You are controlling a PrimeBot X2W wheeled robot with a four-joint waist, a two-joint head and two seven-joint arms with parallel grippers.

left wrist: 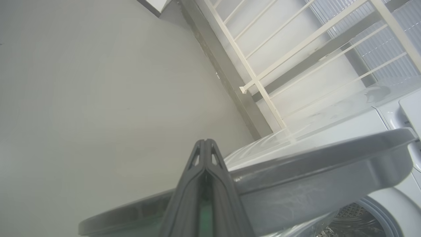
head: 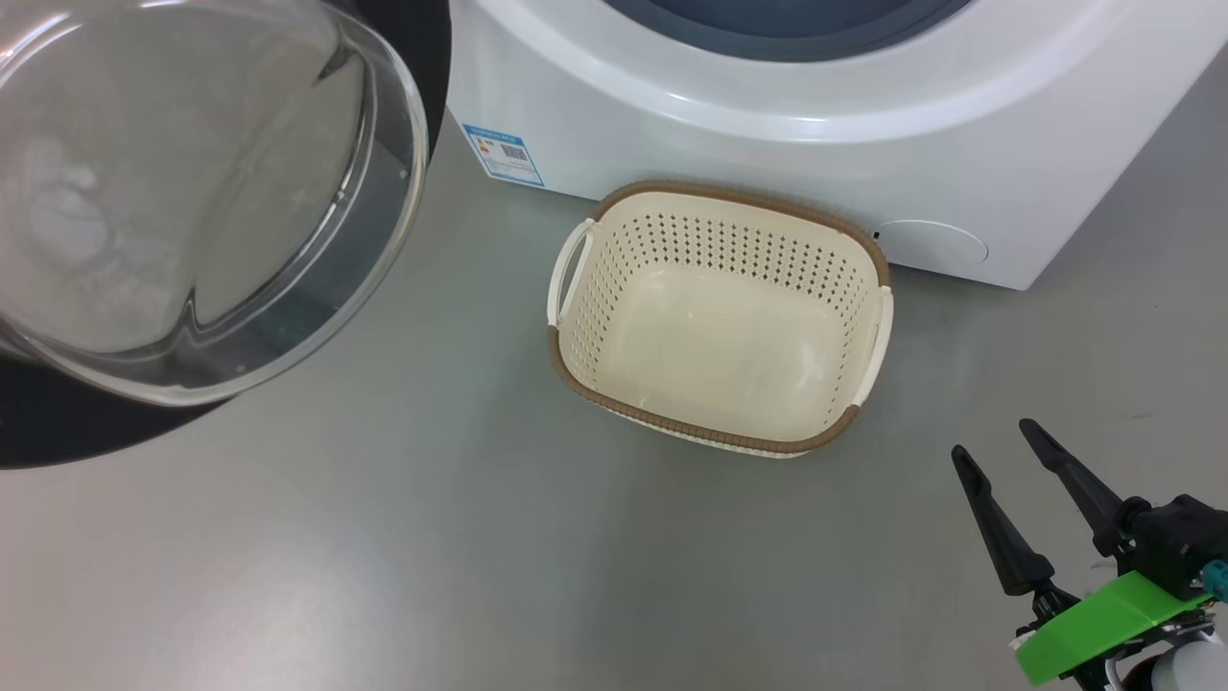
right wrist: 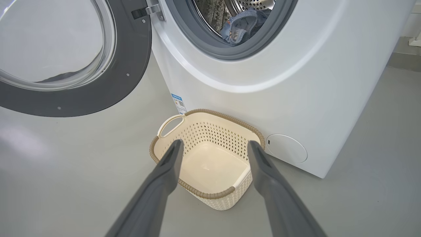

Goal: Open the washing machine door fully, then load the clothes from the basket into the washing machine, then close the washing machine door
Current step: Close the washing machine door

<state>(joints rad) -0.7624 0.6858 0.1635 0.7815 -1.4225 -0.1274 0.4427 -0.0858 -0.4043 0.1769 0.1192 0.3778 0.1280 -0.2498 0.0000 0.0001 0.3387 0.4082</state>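
Cream plastic full of little holes, a brown woven-look rim, two white loop handles: that's the basket (head: 715,317). It sits empty on the grey floor (head: 384,537) dead centre of the head view, its back rim just beside the washing machine (head: 767,144) at 12 o'clock. The washing machine door (head: 192,211) hangs wide open at 9 to 10 o'clock. From up here it's mostly the bulging clear glass bowl, with a sliver of glossy black rim behind. The right gripper (head: 993,438) is at 4 to 5 o'clock, its two long dark fingers spread apart, holding nothing, well apart from the basket.

The head view cuts the drum off, though. The right wrist view looks straight in and shows the perforated steel drum (right wrist: 253,4), the grey-blue gasket (right wrist: 210,46) and the clothes (right wrist: 245,23), a crumpled light blue bundle lying inside at 12 o'clock. It also catches the door's flat dark inner ring with small screws, the hinge (right wrist: 151,10) at 11 o'clock, the blue label sticker (right wrist: 178,103) and the round white cap (right wrist: 286,148) low on the washer front.

The left wrist view is the odd one. The left gripper (left wrist: 204,142) has its fingers pressed together, tips in front of the door's grey rim seen edge-on. I can't tell if they touch it. There's a white railing (left wrist: 296,49) at 1 o'clock.
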